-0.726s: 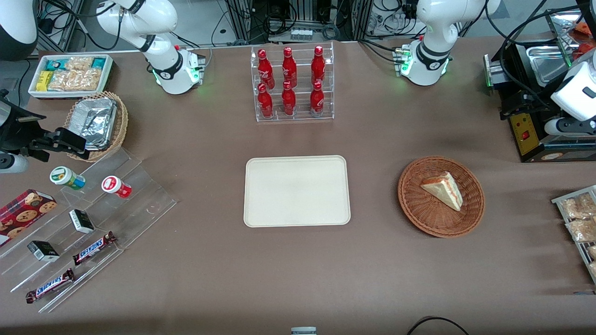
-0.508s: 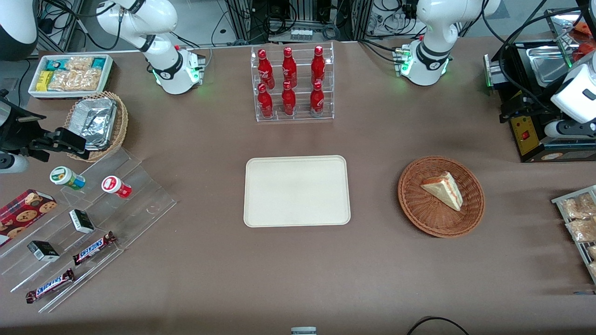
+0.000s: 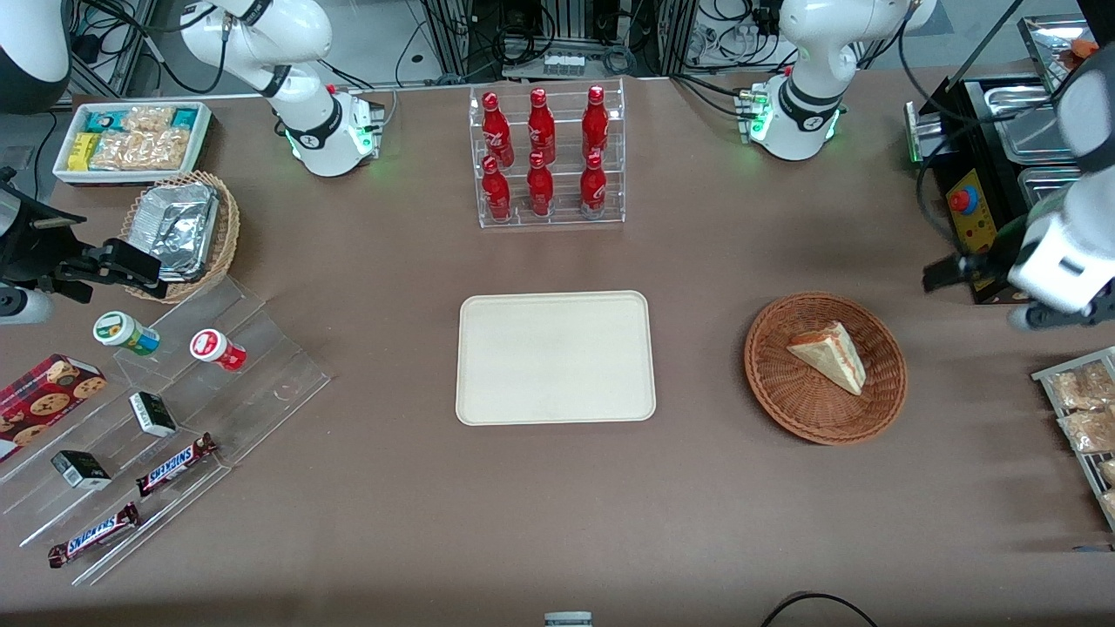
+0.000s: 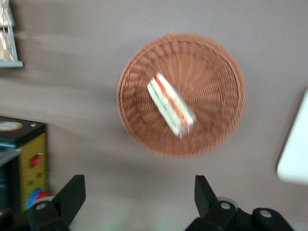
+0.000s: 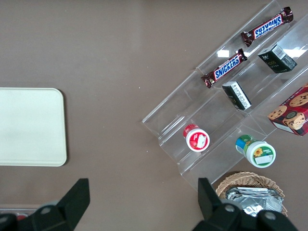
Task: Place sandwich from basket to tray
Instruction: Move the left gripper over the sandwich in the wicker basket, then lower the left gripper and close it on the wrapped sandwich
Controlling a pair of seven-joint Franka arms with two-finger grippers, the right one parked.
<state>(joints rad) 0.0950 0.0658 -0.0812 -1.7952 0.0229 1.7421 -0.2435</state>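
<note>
On the worktop (image 3: 557, 505), two bars marked "SNICKERS" (image 3: 176, 464) lie toward the parked arm's end. The sandwich (image 3: 829, 354), a pale wedge with red and green filling, rests in the basket (image 3: 784, 392). The gripper (image 4: 139, 204) hovers above the worktop near the basket, jaws wide apart and empty.

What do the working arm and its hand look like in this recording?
Glossy white rounded shells make up the left arm, with a black band and green lights at its base. Its hand has two black wedge-shaped fingers, open, above the brown table beside the round reddish-brown wicker basket.
</note>
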